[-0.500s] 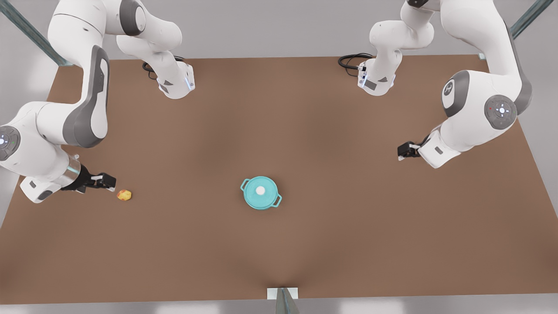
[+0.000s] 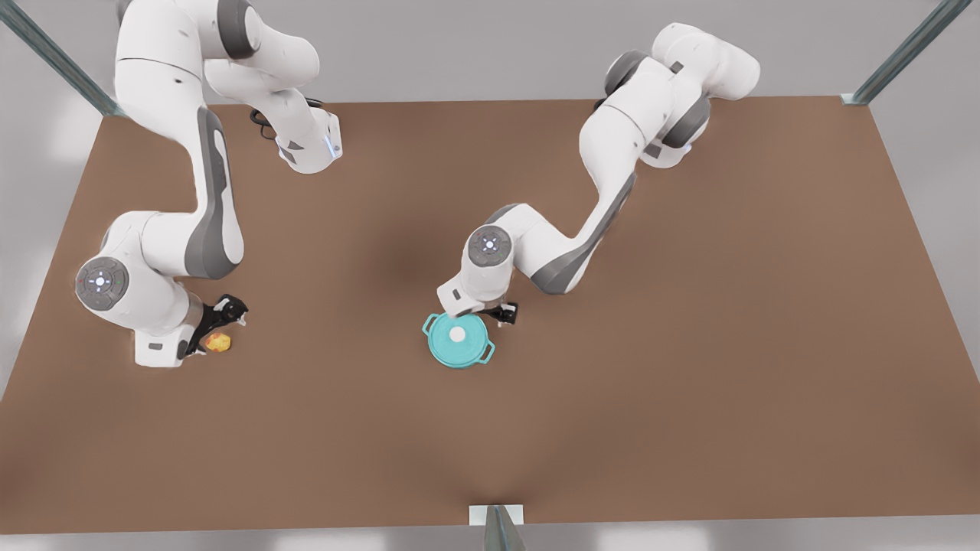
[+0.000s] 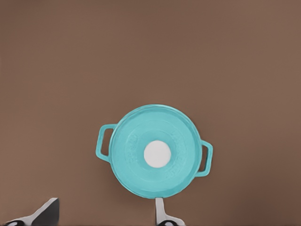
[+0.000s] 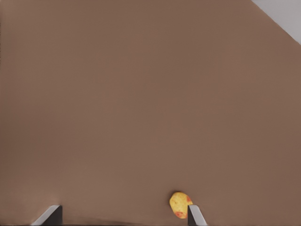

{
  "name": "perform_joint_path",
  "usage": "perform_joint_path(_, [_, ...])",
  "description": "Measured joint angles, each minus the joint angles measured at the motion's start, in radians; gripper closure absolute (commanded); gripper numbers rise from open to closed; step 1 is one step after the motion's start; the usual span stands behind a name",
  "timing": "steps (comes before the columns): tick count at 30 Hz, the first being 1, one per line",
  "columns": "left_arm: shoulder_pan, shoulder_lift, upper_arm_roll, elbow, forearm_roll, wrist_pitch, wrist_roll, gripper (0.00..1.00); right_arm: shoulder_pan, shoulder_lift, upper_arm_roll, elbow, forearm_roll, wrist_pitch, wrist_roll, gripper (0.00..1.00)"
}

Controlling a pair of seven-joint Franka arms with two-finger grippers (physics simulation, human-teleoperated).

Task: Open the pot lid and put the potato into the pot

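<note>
The teal pot (image 2: 488,353) stands mid-table with the pot lid (image 2: 448,346) on it, white knob at the centre. My left gripper (image 2: 501,312) hovers just behind the pot, open and holding nothing. The left wrist view has the lid (image 3: 155,125) and a pot handle (image 3: 104,141) just beyond my left gripper (image 3: 103,214); one fingertip (image 3: 160,209) is near the lid's rim. The potato (image 2: 218,343) lies at the front view's left, under my open right gripper (image 2: 220,325). The right wrist view puts the potato (image 4: 179,205) close to one fingertip (image 4: 195,214) of the right gripper (image 4: 123,215).
Both arm bases (image 2: 310,145) stand at the far edge of the brown table (image 2: 689,344). A metal post (image 2: 498,528) rises at the near edge's middle. Bare tabletop surrounds the pot.
The left arm swung from the front view's right edge to just behind the pot. The right arm turned and brought its gripper over the potato.
</note>
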Motion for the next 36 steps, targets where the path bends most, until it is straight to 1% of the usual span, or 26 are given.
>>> perform_joint_path(2, [-0.051,0.015,0.006,0.005,0.039,0.029,-0.074,0.0,0.008,-0.064,0.001,-0.176,-0.004,0.122,-0.076,0.0])
perform_joint_path(4, [-0.085,0.023,0.013,0.0,0.063,0.054,-0.142,0.0,0.01,-0.077,-0.023,-0.249,-0.039,0.246,-0.145,0.0])
perform_joint_path(6, [-0.102,0.034,0.016,-0.007,0.079,0.072,-0.203,0.0,-0.002,-0.039,-0.055,-0.264,-0.067,0.363,-0.207,0.0])
perform_joint_path(8, [-0.11,0.049,0.017,-0.018,0.101,0.084,-0.257,0.0,-0.003,0.012,-0.065,-0.247,-0.083,0.451,-0.263,0.0])
perform_joint_path(14, [-0.096,0.087,0.059,-0.015,0.126,0.148,-0.374,0.0,0.0,0.121,-0.075,-0.234,-0.102,0.587,-0.398,0.0])
perform_joint_path(19, [-0.096,0.147,0.075,0.031,0.13,0.239,-0.449,0.0,0.0,0.158,-0.105,-0.228,-0.109,0.533,-0.48,0.0])
perform_joint_path(24, [-0.098,0.17,0.084,0.038,0.131,0.303,-0.509,0.0,-0.014,0.187,-0.12,-0.225,-0.111,0.454,-0.544,0.0])
perform_joint_path(29, [-0.099,0.176,0.084,0.037,0.131,0.333,-0.555,0.0,-0.039,0.26,-0.12,-0.185,-0.108,0.427,-0.59,0.0])
perform_joint_path(36, [-0.104,0.178,0.082,0.035,0.133,0.338,-0.6,0.0,-0.082,0.318,-0.115,-0.186,-0.098,0.436,-0.635,0.0])
